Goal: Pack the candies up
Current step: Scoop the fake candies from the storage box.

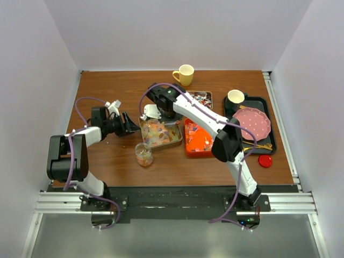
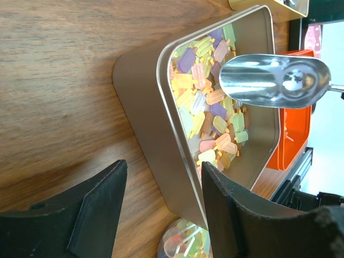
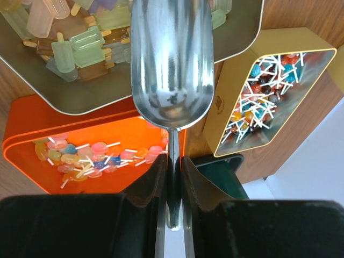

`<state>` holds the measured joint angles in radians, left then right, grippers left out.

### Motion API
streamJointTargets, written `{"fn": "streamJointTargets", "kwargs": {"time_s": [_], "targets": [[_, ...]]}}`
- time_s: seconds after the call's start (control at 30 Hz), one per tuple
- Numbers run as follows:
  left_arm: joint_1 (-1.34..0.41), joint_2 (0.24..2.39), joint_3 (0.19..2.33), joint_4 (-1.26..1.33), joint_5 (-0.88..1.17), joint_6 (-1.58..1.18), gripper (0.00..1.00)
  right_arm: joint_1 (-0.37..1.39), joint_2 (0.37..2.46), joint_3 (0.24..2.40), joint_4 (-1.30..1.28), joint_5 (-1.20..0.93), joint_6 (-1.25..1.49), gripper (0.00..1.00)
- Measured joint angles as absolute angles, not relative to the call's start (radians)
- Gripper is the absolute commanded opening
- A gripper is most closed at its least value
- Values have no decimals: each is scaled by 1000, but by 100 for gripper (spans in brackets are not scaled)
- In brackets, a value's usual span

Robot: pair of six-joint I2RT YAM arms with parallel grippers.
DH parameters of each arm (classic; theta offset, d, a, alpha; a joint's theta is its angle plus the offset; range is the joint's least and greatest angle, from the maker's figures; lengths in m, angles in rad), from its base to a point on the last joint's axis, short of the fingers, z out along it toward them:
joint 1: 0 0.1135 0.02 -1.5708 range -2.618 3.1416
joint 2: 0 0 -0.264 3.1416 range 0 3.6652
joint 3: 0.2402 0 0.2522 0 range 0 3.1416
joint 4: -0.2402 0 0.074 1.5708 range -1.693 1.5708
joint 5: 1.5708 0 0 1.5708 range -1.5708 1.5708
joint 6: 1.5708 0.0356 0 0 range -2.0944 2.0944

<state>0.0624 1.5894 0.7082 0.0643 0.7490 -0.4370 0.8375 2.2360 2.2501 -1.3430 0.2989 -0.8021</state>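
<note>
Pastel candies (image 2: 207, 102) fill part of a silver tin (image 1: 173, 143). Small lollipop candies (image 3: 91, 156) lie in an orange tray (image 1: 198, 150), and red and blue ones (image 3: 263, 91) in a gold tin (image 1: 201, 98). My right gripper (image 3: 173, 161) is shut on the handle of a metal scoop (image 3: 172, 59), whose empty bowl hovers over the silver tin's far right part. My left gripper (image 2: 164, 172) stands open just left of that tin, its jaws holding nothing. A small clear jar (image 1: 143, 154) with some candies stands in front of the tin.
A yellow mug (image 1: 184, 74) sits at the back. At the right, a black tray (image 1: 269, 141) carries a pink dotted plate (image 1: 253, 122) and a dark green cup (image 1: 235, 97). A red lid (image 1: 265, 160) lies in front of it.
</note>
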Motion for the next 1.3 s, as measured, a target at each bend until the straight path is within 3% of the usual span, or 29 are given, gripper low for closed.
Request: {"fn": "streamJointTargets", "kwargs": {"time_s": [0.77,1.3], "targets": [[59,1618,641,81,680,-542,54,898,2338,2280,-1353,361,-766,0],[45,1679,629,200,752,-602,52,934,2531,2494,-1383,393,-739,0]]}}
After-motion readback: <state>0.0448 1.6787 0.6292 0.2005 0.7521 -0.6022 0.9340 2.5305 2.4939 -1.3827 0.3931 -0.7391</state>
